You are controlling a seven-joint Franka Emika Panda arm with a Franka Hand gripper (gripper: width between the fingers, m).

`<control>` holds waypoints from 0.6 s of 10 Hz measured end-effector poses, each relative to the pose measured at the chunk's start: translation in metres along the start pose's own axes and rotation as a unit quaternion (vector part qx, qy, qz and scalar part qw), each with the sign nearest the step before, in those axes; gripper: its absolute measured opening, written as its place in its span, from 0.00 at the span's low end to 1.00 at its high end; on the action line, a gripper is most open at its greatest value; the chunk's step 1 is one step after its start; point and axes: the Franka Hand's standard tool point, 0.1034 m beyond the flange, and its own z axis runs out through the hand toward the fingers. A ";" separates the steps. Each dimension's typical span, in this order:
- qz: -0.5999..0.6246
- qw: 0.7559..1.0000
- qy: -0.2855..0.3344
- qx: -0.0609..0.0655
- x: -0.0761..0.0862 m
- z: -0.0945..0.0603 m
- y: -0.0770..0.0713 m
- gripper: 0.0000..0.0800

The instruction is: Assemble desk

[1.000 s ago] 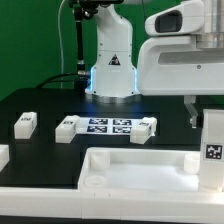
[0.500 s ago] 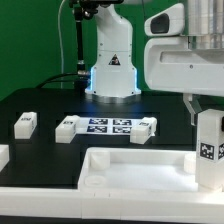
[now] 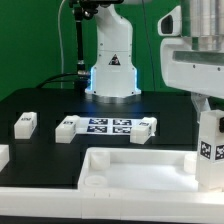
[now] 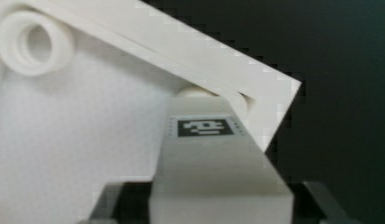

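Wrist view: pincer (image 4: 217,202) grips leg (image 4: 215,150); only ext. shows loose legs (image 3: 25,123).

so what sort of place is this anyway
Most likely a robotics lab bench: a Franka arm on a black table, a green backdrop, plus a marker board and a tagged desk leg.

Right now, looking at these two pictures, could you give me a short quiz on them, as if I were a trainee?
1. True or false: the fingers hold a white leg.
2. What colour is the table: A black, B white, C green?
3. Fill in: the round socket sits in a corner of the white ____.
Key: 1 true; 2 A; 3 panel.
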 end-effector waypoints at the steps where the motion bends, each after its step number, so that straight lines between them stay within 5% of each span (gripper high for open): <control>1: 0.021 1.000 -0.002 0.001 -0.001 0.000 0.000 0.36; 3: -0.015 1.000 -0.002 0.000 0.000 0.000 0.000 0.36; 5: -0.089 0.996 -0.003 -0.003 0.002 0.000 0.001 0.73; 6: -0.143 0.990 -0.004 -0.006 0.001 0.000 0.001 0.73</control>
